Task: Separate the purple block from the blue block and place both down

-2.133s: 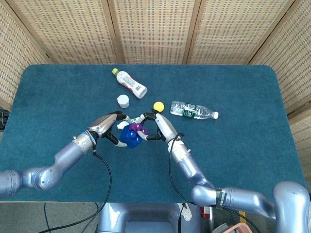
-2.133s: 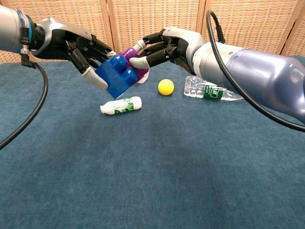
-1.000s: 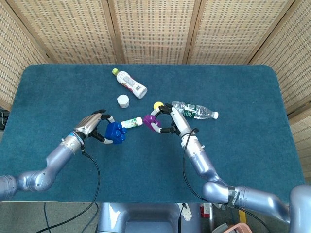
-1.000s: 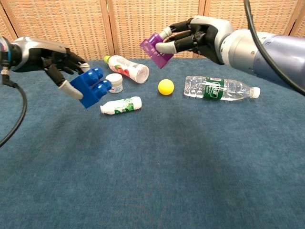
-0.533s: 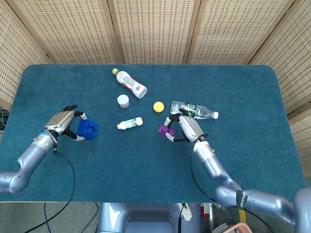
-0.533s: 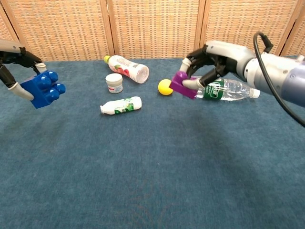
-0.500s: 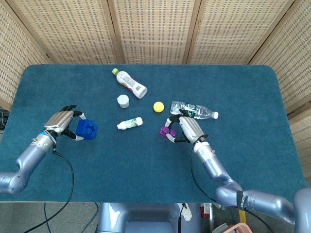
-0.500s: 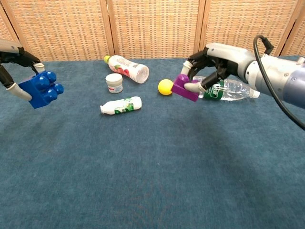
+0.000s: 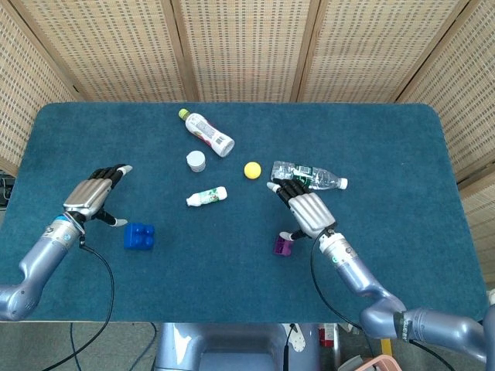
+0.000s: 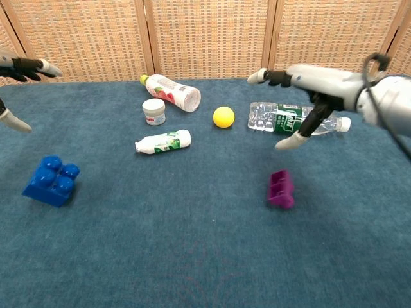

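Note:
The blue block lies on the blue table cloth at the left, apart from the purple block, which lies right of centre. My left hand hovers open just up and left of the blue block, fingers spread, holding nothing. My right hand is open above and behind the purple block, fingers stretched out, not touching it.
A clear water bottle lies just behind my right hand. A yellow ball, a small white bottle, a white jar and a larger white bottle sit mid-table.
Both hands have let go. The blue block now rests on the cloth at the left and the purple block right of centre. Both hands have opened and moved away from them.

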